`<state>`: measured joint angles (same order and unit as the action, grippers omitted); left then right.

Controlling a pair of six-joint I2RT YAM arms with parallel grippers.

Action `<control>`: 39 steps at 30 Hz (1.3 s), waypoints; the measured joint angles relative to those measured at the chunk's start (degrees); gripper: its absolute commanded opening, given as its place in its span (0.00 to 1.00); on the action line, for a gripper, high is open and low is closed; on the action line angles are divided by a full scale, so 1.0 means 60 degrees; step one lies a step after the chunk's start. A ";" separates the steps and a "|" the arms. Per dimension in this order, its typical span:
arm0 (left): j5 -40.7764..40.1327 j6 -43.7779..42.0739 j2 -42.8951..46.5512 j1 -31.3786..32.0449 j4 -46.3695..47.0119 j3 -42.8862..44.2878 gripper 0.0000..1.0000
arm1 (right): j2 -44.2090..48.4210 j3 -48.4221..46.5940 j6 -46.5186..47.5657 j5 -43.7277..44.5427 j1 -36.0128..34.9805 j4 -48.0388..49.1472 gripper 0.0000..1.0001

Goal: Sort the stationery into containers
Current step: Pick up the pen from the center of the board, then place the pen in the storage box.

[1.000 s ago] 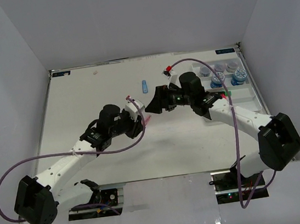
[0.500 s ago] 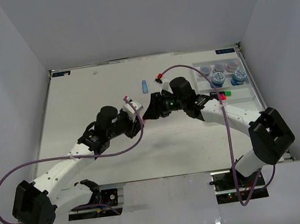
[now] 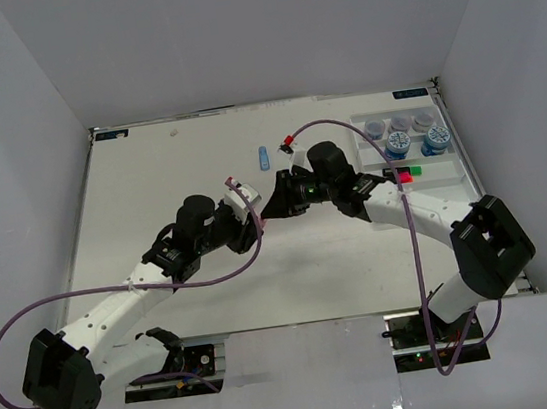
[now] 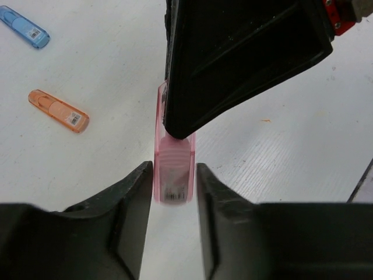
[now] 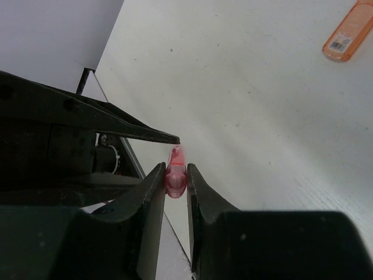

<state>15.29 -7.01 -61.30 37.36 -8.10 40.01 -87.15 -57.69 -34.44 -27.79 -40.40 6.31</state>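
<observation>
The pink highlighter (image 4: 173, 160) hung over the middle of the table (image 3: 149, 180), gripped at one end. The left claw (image 4: 174, 184) was opening around one end and the right claw (image 5: 174, 175) was clenched on the other. An orange highlighter (image 4: 59, 111) and a blue highlighter (image 4: 24, 27) lay on the table nearby, apart from the white tray (image 3: 457, 180).

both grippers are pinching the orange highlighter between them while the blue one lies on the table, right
No: the right gripper pinches the pink highlighter while the left gripper opens around it, as the left wrist view shows; the orange highlighter lies on the table, like the blue highlighter.
</observation>
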 measured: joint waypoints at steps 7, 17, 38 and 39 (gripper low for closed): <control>-0.0382 0.0182 0.0000 0.0026 0.0087 0.0000 0.98 | 0.0568 0.0670 0.0273 0.0357 0.0721 -0.0080 0.13; -0.1938 0.0790 -0.0364 0.0036 0.0135 0.0007 0.98 | 0.2987 0.2481 0.1137 0.1308 0.4827 -0.1526 0.15; -0.4164 0.2295 -0.1676 0.0036 -0.0499 0.0361 0.98 | 0.1916 0.2677 0.2539 0.1490 0.8743 -0.2998 0.56; -0.4160 0.2361 -0.1701 0.0036 -0.0510 0.0364 0.98 | 0.1880 0.2677 0.2568 0.1541 0.8743 -0.3053 0.59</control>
<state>-9.67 7.16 -71.50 37.58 -11.16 42.19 -75.88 -41.63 -19.03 -18.55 12.05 -12.01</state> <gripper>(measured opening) 0.979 0.537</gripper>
